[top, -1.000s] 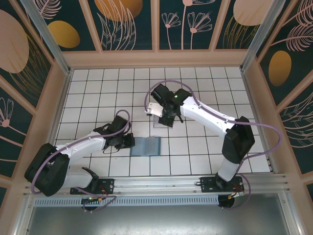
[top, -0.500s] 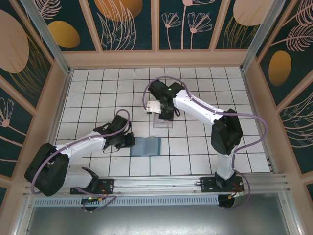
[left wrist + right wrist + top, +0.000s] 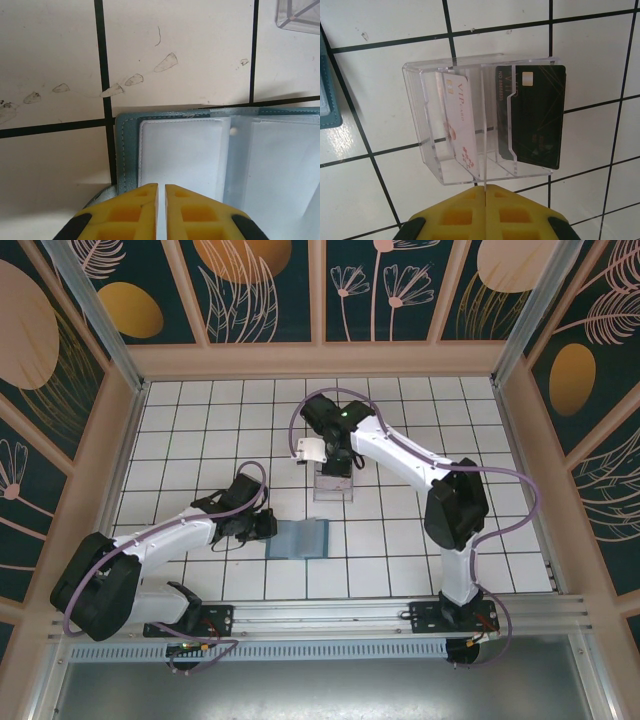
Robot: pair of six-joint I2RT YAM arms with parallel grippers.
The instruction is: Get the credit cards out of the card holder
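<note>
The teal card holder (image 3: 298, 538) lies open on the white tiles, its clear pockets (image 3: 180, 150) showing no card. My left gripper (image 3: 265, 529) (image 3: 161, 186) is at its left edge, jaws closed to a thin slit over the cover. The clear tray (image 3: 335, 488) (image 3: 415, 100) holds two credit cards upright: a pale one (image 3: 457, 120) on the left and a black one (image 3: 540, 120) on the right. My right gripper (image 3: 325, 454) (image 3: 485, 188) hangs above the tray, shut on a white card (image 3: 311, 450). In the right wrist view that card is edge-on, a thin line over the tray's middle.
A sliver of the holder (image 3: 327, 95) shows to the left of the tray. Wooden walls (image 3: 320, 358) fence the tiled floor on three sides. A metal rail (image 3: 330, 615) runs along the near edge by the arm bases. Scuff marks (image 3: 120, 87) dot the tile beyond the holder.
In the top view the right gripper has shifted up and slightly left, carrying the white card with it. The left arm and the holder have not moved.
</note>
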